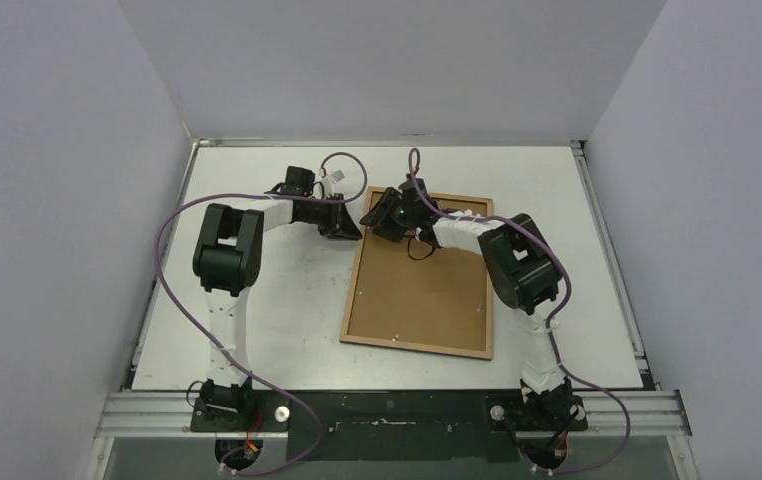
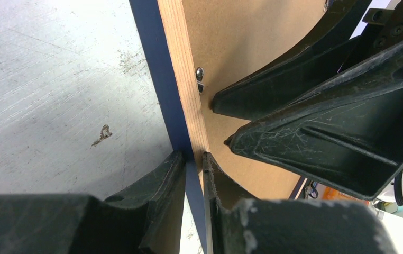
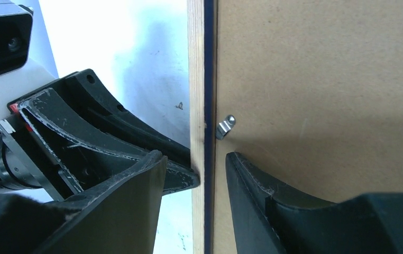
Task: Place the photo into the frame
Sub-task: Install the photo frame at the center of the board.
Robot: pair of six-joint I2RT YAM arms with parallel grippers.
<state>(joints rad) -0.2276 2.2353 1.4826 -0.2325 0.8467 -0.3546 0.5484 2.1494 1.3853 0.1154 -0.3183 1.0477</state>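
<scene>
Pinching the frame (image 2: 186,79) rim, left claw (image 2: 193,156); right claw (image 3: 195,154) spread astride same rim

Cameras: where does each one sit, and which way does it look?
Top external: fixed above and behind the arms, looking down on the table and the frame, back up; both arms show.
Left wrist: on the left arm, looking past the left gripper, clamped on the frame's edge.
Right wrist: on the right arm, looking past the right gripper, open astride that edge.
Shared: both wrist views show one metal clip and the other gripper.
</scene>
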